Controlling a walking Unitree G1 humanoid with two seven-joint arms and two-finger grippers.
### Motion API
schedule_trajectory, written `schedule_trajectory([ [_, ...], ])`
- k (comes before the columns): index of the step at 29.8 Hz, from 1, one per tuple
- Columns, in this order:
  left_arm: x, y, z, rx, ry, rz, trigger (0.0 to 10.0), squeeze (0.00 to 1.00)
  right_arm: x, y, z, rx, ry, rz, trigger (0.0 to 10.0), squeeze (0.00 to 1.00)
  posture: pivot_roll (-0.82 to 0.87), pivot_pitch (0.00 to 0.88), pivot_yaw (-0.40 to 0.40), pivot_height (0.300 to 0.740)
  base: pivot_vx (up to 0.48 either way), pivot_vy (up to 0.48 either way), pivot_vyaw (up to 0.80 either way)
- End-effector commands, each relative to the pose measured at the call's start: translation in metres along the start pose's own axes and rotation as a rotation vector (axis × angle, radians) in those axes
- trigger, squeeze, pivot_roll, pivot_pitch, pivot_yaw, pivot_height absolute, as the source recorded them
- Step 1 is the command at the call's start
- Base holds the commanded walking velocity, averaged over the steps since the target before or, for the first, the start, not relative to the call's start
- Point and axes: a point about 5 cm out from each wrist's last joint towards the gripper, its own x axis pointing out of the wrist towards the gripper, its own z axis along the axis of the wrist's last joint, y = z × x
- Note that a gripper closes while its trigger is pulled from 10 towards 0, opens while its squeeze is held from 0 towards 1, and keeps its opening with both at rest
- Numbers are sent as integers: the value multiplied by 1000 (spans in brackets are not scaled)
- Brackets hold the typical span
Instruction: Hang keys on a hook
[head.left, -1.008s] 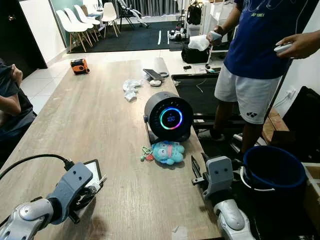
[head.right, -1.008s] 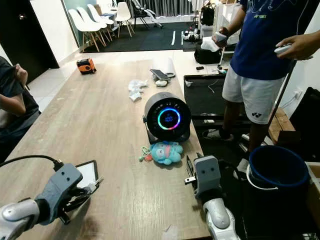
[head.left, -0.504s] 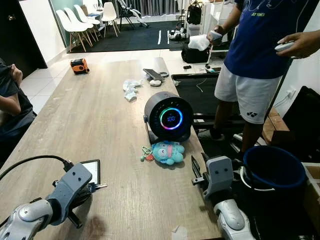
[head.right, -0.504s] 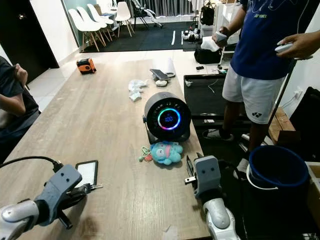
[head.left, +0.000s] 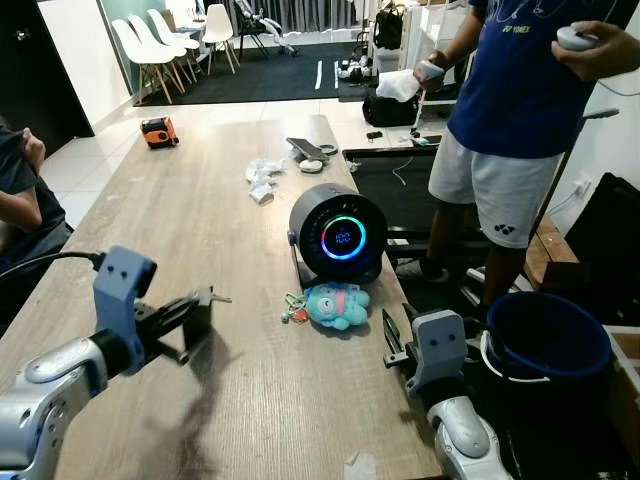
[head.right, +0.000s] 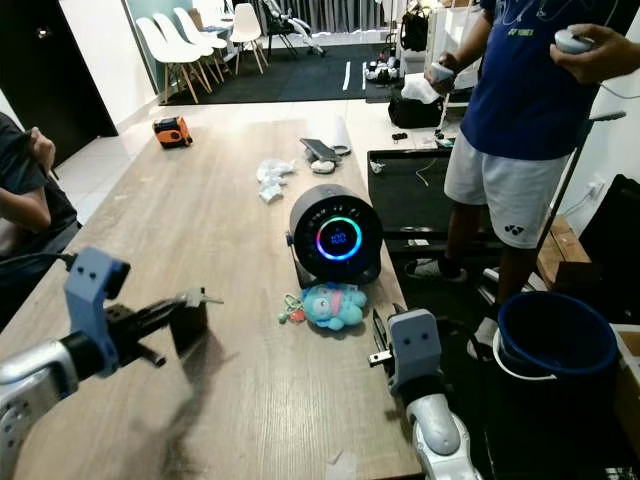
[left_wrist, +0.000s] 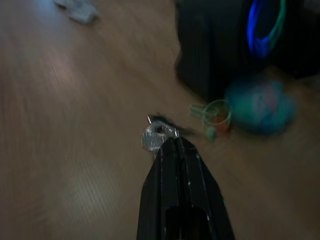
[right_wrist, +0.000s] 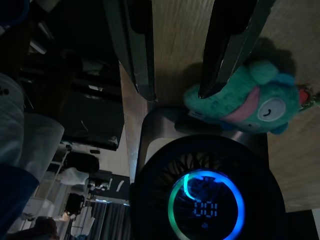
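My left gripper (head.left: 200, 298) is raised above the left part of the wooden table (head.left: 200, 220), shut on a silver key (left_wrist: 157, 137). A dark flat tag (head.left: 197, 325) dangles below the key. The left wrist view is blurred. My right gripper (head.left: 393, 338) stands open at the table's right edge, just short of a turquoise plush toy (head.left: 336, 305) with a small keyring (head.left: 293, 306). In the right wrist view the open fingers (right_wrist: 135, 50) point at the plush toy (right_wrist: 247, 107).
A round black device with a glowing ring (head.left: 340, 236) stands behind the plush. Crumpled tissue (head.left: 262, 178) and a phone (head.left: 305, 148) lie farther back. A person (head.left: 510, 110) stands right of the table beside a blue bucket (head.left: 548, 335). Another person (head.left: 20, 200) sits at left.
My left arm has lifted off the table and swung up and forward, carrying the key and its tag into the air. The right arm has not moved. The standing person's hand rose.
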Motion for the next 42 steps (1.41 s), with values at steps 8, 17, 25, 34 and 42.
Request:
schedule_trajectory([
  [8,26,2,38,41,-178,344,10000,0,-2,2,-4,-1,17,3,10000,0,57,135,99,740,0,0,0],
  [17,34,-9,65,157,-298,410,10000,0,-2,4,-5,2,19,4,10000,0,53,136,98,740,0,0,0],
  [25,45,-11,70,110,-303,431,10000,0,-3,4,-5,4,22,-1,10000,0,47,138,101,740,0,0,0],
  [34,43,-16,57,173,-325,482,10000,0,-2,6,-3,16,11,-5,10000,0,53,136,96,740,0,0,0],
  [42,43,-33,50,267,-374,513,10000,0,2,7,8,37,-31,-50,10000,0,48,131,96,740,0,0,0],
])
